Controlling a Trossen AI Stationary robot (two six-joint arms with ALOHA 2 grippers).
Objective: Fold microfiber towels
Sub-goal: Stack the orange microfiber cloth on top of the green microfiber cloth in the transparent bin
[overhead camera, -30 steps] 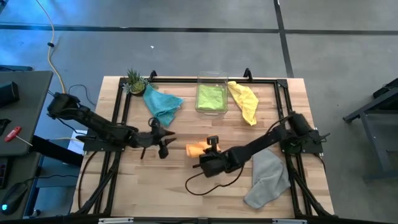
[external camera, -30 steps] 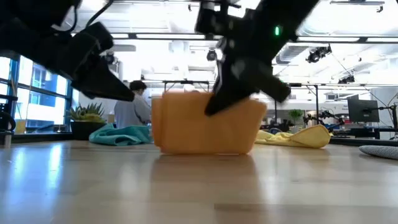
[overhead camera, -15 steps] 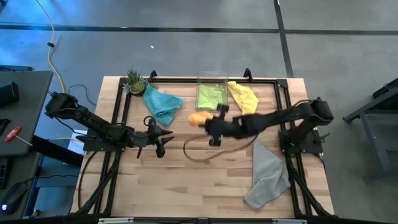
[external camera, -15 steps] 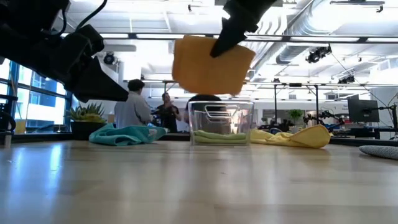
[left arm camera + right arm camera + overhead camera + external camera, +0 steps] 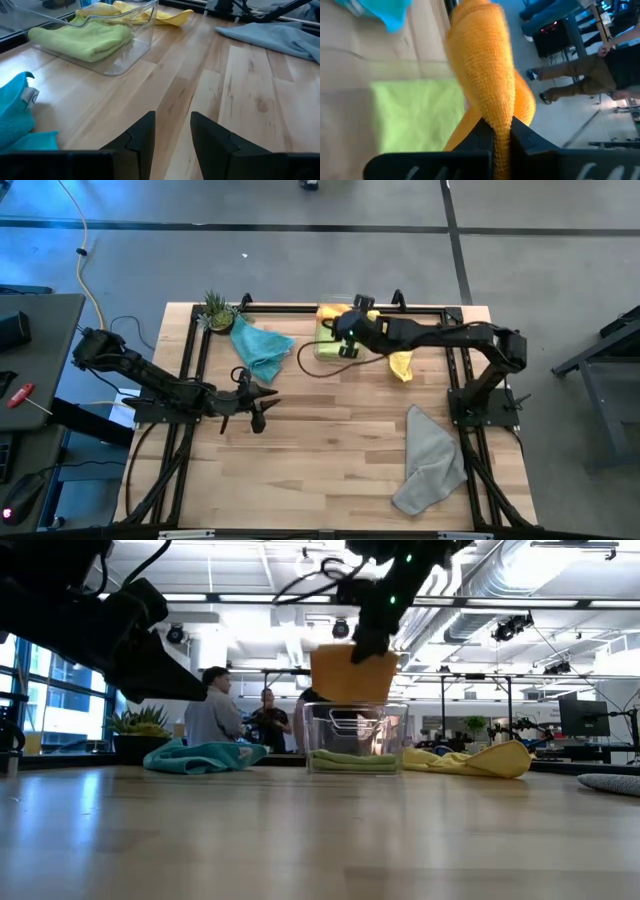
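My right gripper is shut on a folded orange towel, which hangs above the clear bin at the table's far middle. A folded lime green towel lies flat on the bin's floor. My left gripper stands open over bare wood at the table's left, nothing between its fingers. A crumpled teal towel lies beyond it. The yellow towel lies right of the bin, partly under my right arm. The grey towel is spread at the near right. My right gripper pinches the folded orange towel between its two fingers at a thick folded edge, several layers together. The fingers come slanting down from the table's right, at the towel's upper corner. The towel hangs below them, clear of the bin and table.
A small potted plant stands at the far left corner. A black frame rail runs along the table's far edge and down its sides. Open wood lies in the table's middle and near part. People stand in the room beyond the table.
My right gripper has swung up and toward the table's far edge, carrying the folded orange towel from the table's middle, where it rested on the wood, to above the bin. The towel is now lifted clear.
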